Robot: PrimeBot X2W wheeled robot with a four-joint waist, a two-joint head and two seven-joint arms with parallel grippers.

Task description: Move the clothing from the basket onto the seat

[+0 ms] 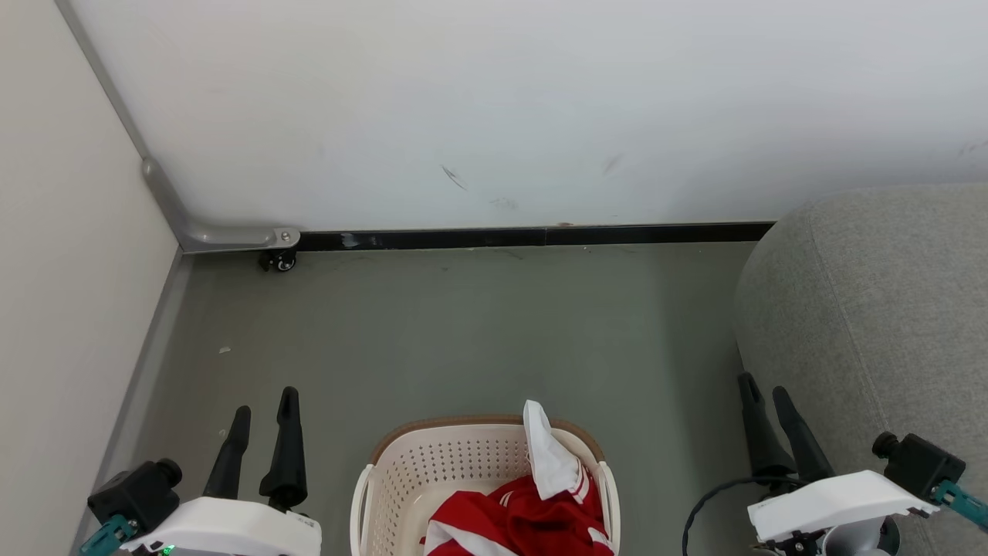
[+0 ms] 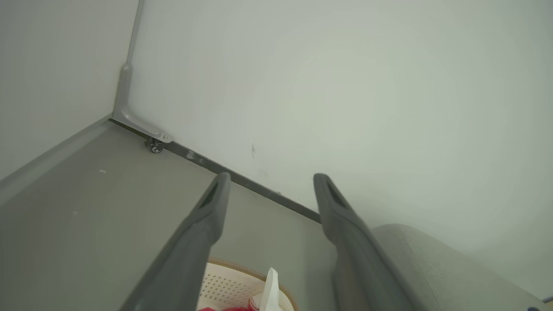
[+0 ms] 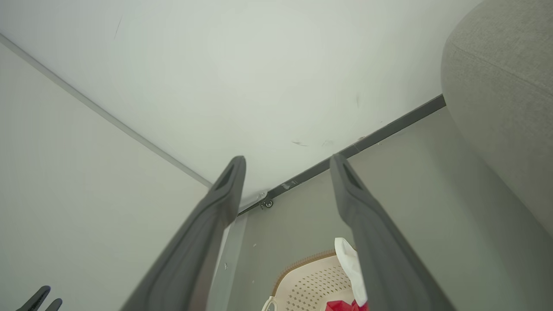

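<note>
The clothing [image 1: 525, 513] lies heaped in the basket [image 1: 432, 463]; the left claw [image 1: 266, 403] and right claw [image 1: 762, 385] flank it, fingers spread, empty; the seat [image 1: 872, 309] stands to the right. A shallow pinch on the white flap [image 1: 549, 455] could slip and spill cloth short of the seat; a finger could snag the perforated wall. The flap points up over the far rim; the heap's long axis is cut off.

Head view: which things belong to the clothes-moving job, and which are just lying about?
Job: clothing, basket, seat, left gripper and right gripper, both open.
Lying about: corner bracket, caster wheel, black skirting strip, floor scrap.
</note>
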